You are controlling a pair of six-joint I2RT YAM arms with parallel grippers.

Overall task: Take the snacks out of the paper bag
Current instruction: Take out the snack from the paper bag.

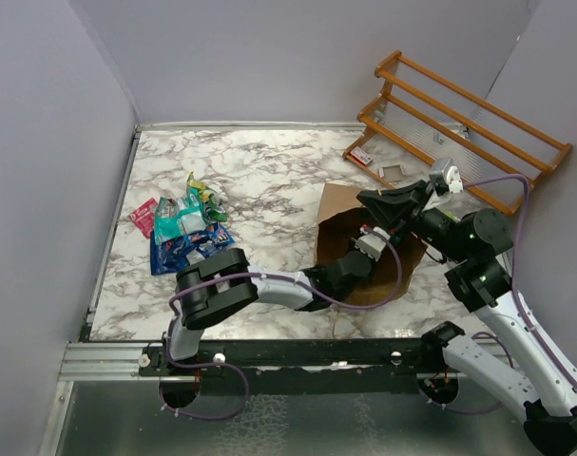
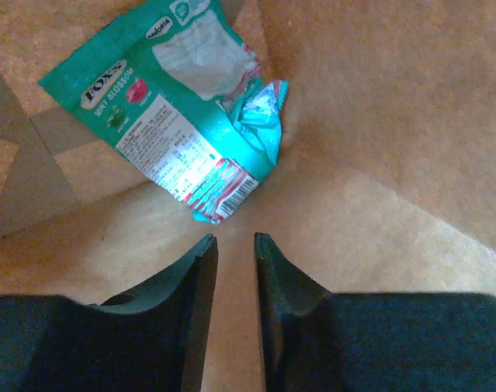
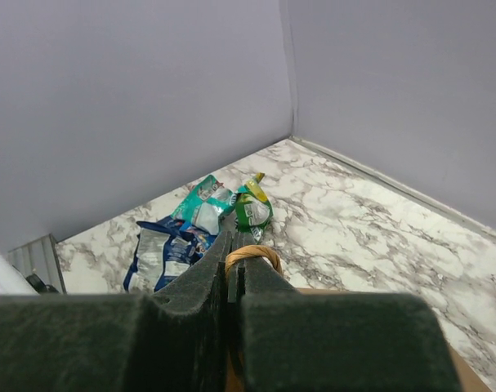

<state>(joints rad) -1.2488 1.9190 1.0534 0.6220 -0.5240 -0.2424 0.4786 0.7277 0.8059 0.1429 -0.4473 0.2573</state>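
Note:
The brown paper bag [image 1: 337, 207] lies on the marble table, its mouth towards the arms. My left gripper [image 2: 235, 239] is inside it, open by a narrow gap with only the bag floor [image 2: 378, 122] between the fingers. Just beyond the fingertips lies a green mint packet [image 2: 174, 106], untouched. My right gripper [image 3: 235, 245] is shut on the bag's twisted paper handle [image 3: 253, 254] and holds the bag's upper side up. Other snacks lie in a pile at the left: a blue packet [image 1: 183, 249], a teal one [image 1: 174, 220], a green one [image 1: 204, 199] and a small red-pink one [image 1: 144, 217].
A wooden slatted rack [image 1: 459, 123] leans at the back right corner, with a small red and white item [image 1: 361, 156] at its foot. Grey walls close the table on the left, back and right. A metal rail [image 1: 107, 359] runs along the near edge.

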